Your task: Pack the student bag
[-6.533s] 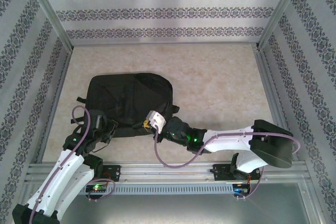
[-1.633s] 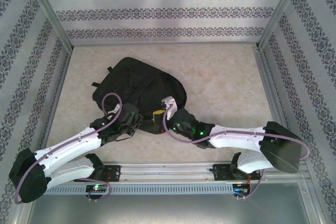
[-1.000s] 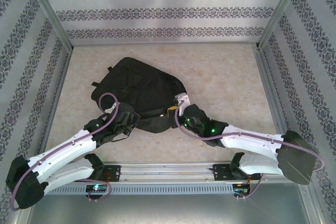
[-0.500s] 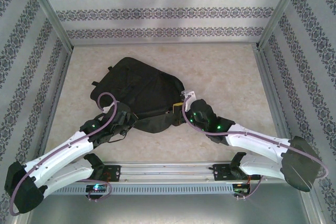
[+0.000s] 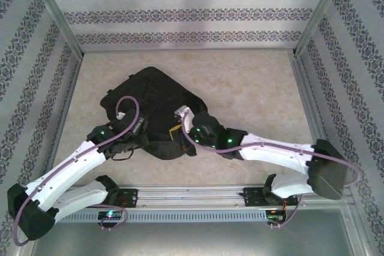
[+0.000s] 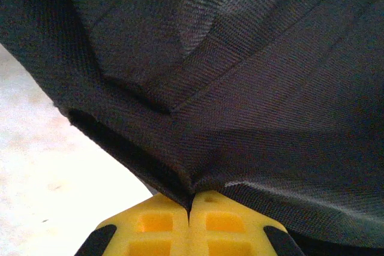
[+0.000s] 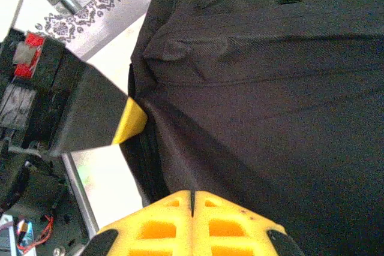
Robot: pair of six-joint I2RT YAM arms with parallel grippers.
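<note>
Both pincers are clamped on cloth. The left pincer has its yellow tips pressed together w/ a fold of the bag nipped between them, and the right pincer does the same on the same near hem. What the coming move turns on, we think, is that most of the bag lies ahead of both sets of tips, spreading away from them over the table, w/ a flap of it behind. Seen from the right pincer, the left one's tip sits just to the left and a bit ahead, biting the same edge (so the two holds are close together, not at opp. corners). Neither arm is nearer, as both have hold of it. Long axis: in the top view it seems to run from the held edge out to the far left, i.e. approx straight off the left pincer and slantwise off the right, but the cloth is rumpled and we can't be sure. We can't tell where the zip opening is.
</note>
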